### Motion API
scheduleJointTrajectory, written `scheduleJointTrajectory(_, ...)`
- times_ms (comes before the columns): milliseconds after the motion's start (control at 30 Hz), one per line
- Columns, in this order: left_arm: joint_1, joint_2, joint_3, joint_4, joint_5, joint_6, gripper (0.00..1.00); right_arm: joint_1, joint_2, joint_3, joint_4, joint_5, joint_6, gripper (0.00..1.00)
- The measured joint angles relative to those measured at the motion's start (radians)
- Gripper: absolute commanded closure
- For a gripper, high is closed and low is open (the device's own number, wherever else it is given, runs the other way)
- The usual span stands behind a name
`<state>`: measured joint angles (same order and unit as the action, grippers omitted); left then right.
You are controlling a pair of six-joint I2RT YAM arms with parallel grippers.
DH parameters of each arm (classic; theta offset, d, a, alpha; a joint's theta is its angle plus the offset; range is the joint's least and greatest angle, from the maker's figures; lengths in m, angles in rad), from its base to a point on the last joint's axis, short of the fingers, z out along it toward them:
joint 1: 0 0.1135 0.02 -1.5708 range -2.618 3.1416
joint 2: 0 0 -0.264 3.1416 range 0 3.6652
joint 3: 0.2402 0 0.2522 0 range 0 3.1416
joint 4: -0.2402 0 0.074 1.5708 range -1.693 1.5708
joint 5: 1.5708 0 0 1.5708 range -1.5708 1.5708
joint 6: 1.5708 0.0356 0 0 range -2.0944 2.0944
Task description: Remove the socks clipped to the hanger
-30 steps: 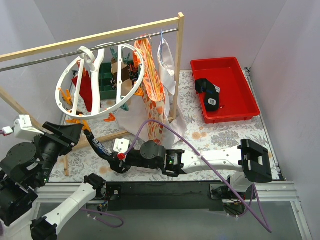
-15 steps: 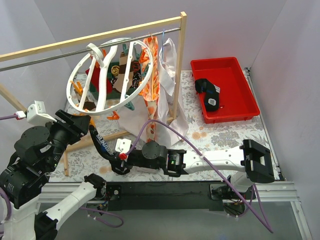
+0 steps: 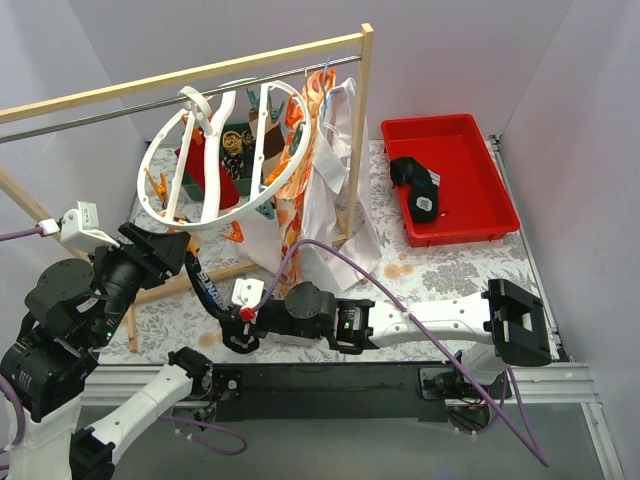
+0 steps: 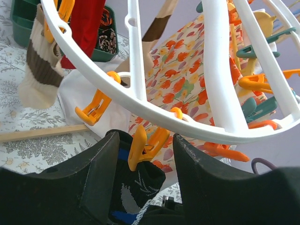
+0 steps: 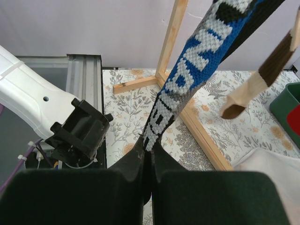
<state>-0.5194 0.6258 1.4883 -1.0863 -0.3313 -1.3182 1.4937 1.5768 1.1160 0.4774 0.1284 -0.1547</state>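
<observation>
The white wheel-shaped hanger [image 3: 225,160] hangs tilted on the rack rail, with orange and teal clips. My left gripper [image 4: 150,154] is open, its jaws on either side of an orange clip [image 4: 143,145] that pinches the black sock with blue and white marks [image 4: 133,190]. My right gripper [image 5: 151,140] is shut on that sock's lower end [image 5: 187,79] and holds it stretched down from the hanger [image 3: 205,290]. A red sock [image 4: 84,23] and a tan-and-brown sock [image 4: 40,65] hang clipped on the rim. In the top view my left gripper [image 3: 178,250] is under the rim and my right gripper [image 3: 230,335] is below it.
An orange floral garment [image 3: 300,190] and a white shirt [image 3: 335,190] hang from the wooden rack [image 3: 357,130] right of the hanger. A green bin [image 3: 230,150] stands behind it. A red tray [image 3: 480,150] at the back right holds a black sock [image 3: 415,187].
The hanger has swung up and to the right and tilted more upright. My left arm has closed in under its rim. The right gripper has kept its hold on the sock.
</observation>
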Motion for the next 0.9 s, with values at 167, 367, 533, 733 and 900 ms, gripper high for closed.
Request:
scheduleJointTrajectory(167, 0.000, -0.003, -0.003, 0.011, 0.022, 0.024, 0.49, 0.000, -0.001, 0.000, -0.001, 0.000, 0.000, 0.99)
scheduleJointTrajectory(367, 0.000, -0.002, -0.003, 0.009, 0.027, 0.041, 0.45, 0.000, -0.003, 0.000, -0.005, 0.000, 0.001, 0.99)
scheduleJointTrajectory(533, 0.000, -0.002, -0.003, 0.012, 0.039, 0.055, 0.53, 0.000, -0.003, 0.000, -0.006, -0.001, 0.001, 0.99)
scheduleJointTrajectory(733, 0.000, -0.031, -0.003, 0.038, 0.067, 0.074, 0.47, 0.000, -0.004, 0.000, -0.005, -0.001, 0.001, 0.99)
scheduleJointTrajectory(900, 0.000, -0.034, -0.003, 0.058, 0.090, 0.082, 0.45, 0.000, -0.004, 0.000, -0.006, -0.001, 0.002, 0.99)
